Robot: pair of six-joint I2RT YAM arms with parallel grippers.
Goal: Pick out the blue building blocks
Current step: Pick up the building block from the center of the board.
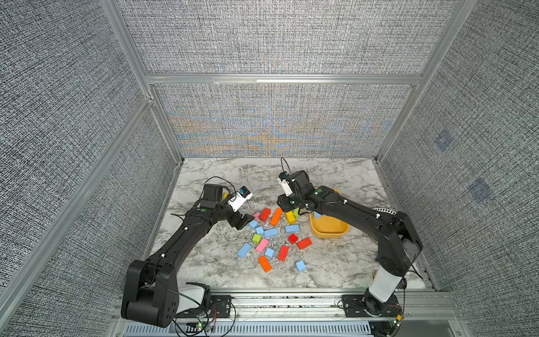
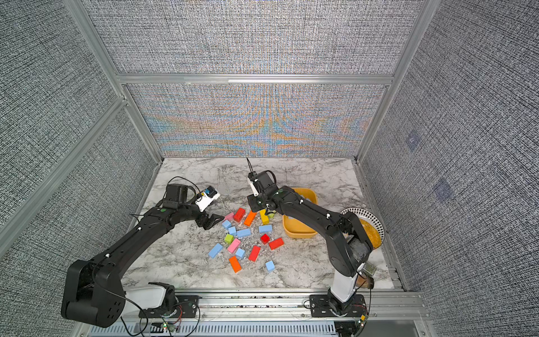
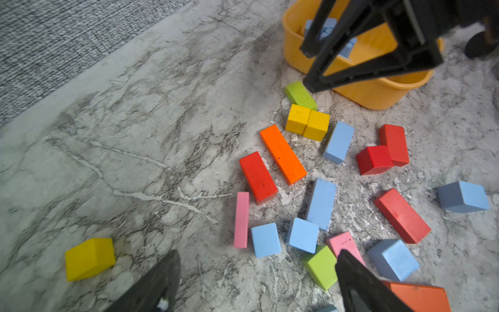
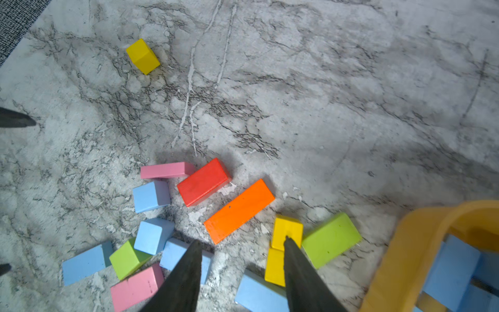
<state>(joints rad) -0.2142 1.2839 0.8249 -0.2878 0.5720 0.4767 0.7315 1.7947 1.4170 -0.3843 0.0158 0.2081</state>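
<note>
The left gripper [image 1: 243,222] hangs low over the marble worktop [image 1: 335,175], at the left edge of the pile of blocks. Its fingers [image 3: 359,283] are spread wide and hold nothing. A lone yellow cube [image 3: 90,258] sits behind it, apart from the rest. A thin pink block [image 1: 256,215] lies just beside the fingertips.

In the middle, seven blue building blocks [image 1: 271,232] lie loose on the worktop. They are mixed in with red, orange, pink, yellow and green ones. Some are cubes and some are long bricks. A lone blue cube [image 1: 300,265] lies nearest the front edge.

At the right side of the pile, the right gripper [image 4: 242,241] points down over two yellow blocks [image 4: 286,229] and a long green block [image 4: 330,239]. Its fingers [image 4: 299,264] stand a little apart, with nothing between them.

Just right of the pile stands a yellow bin [image 1: 329,235]. More blue blocks [image 4: 453,264] lie inside it. At the far right, a dotted plate [image 2: 376,218] peeks out from behind the right arm.
</note>
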